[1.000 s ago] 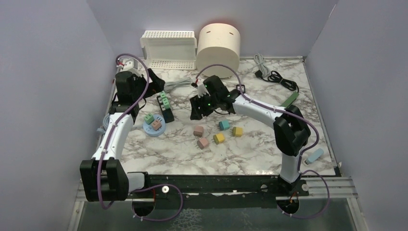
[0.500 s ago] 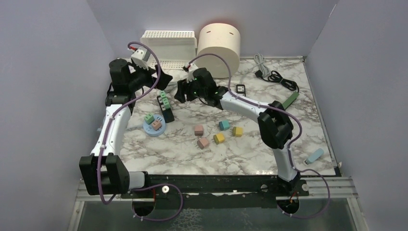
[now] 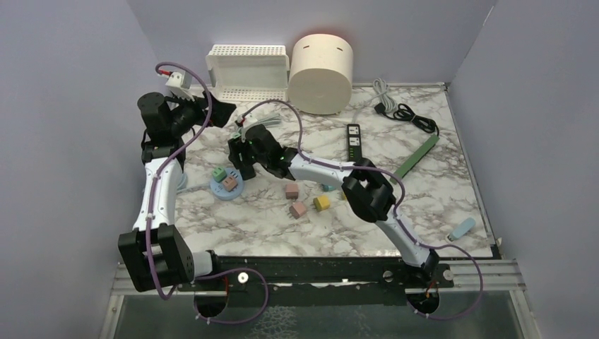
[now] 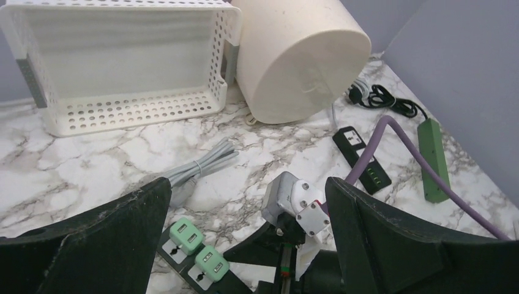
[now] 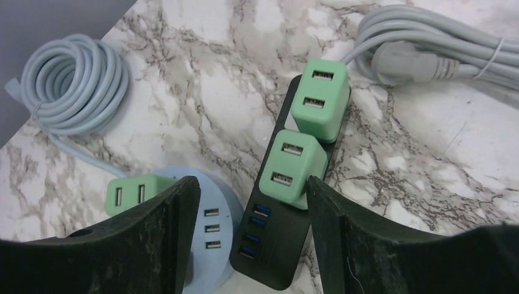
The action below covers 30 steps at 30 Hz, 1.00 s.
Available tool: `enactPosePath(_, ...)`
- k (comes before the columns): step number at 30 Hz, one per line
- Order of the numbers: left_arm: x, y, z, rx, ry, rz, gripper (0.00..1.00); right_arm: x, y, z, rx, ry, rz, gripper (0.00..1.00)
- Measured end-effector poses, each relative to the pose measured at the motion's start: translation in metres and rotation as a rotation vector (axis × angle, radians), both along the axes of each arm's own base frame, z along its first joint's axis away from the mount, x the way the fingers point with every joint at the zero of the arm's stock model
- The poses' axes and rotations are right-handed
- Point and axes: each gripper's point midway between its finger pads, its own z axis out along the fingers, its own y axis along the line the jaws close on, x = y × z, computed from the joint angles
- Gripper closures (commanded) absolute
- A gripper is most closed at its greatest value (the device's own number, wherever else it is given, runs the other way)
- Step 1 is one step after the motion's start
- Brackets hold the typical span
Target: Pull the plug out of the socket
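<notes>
Green plug (image 5: 292, 166) sits under the part-open, empty right pincer (image 5: 251, 184).

plugs (image 5: 292, 166): were mint green
power strip (image 5: 278, 246): was black
tabletop (image 5: 202, 92): was white marble, grey-veined
round hub (image 5: 215, 197): was pale blue

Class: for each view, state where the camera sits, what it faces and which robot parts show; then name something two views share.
Top external: above and behind the arms, looking down on the table; both arms show.
Left wrist: on the left arm, facing the white basket; left gripper, open.
Right wrist: on the right arm, looking down at the power strip; right gripper, open.
Shared: both wrist views show the green plugs.
</notes>
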Motion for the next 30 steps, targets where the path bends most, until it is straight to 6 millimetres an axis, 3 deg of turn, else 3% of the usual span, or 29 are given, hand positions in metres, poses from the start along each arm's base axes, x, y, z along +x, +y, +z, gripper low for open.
enactPosePath(7,0.007,0.019,-0.004,-0.073,0.025,0.165,0.01,0.02,0.005,0.003,-0.005,-0.039,-0.081,0.31)
enactPosePath(15,0.013,0.028,-0.004,-0.088,0.03,0.23,0.01,0.026,0.009,-0.018,-0.053,-0.023,-0.104,0.32)
enactPosePath(19,0.016,0.03,-0.01,-0.098,0.049,0.242,0.01,0.026,0.01,-0.03,-0.079,-0.011,-0.104,0.37)
enactPosePath(22,0.017,0.03,-0.023,-0.113,0.083,0.248,0.01,0.03,0.013,-0.035,-0.084,-0.018,-0.106,0.55)
enactPosePath(26,0.017,0.03,-0.042,-0.142,0.141,0.261,0.01,0.036,0.008,-0.04,-0.103,-0.033,-0.134,0.97)
enactPosePath(30,0.016,0.03,-0.058,-0.183,0.198,0.275,0.01,0.04,0.003,-0.04,-0.102,-0.046,-0.163,0.99)
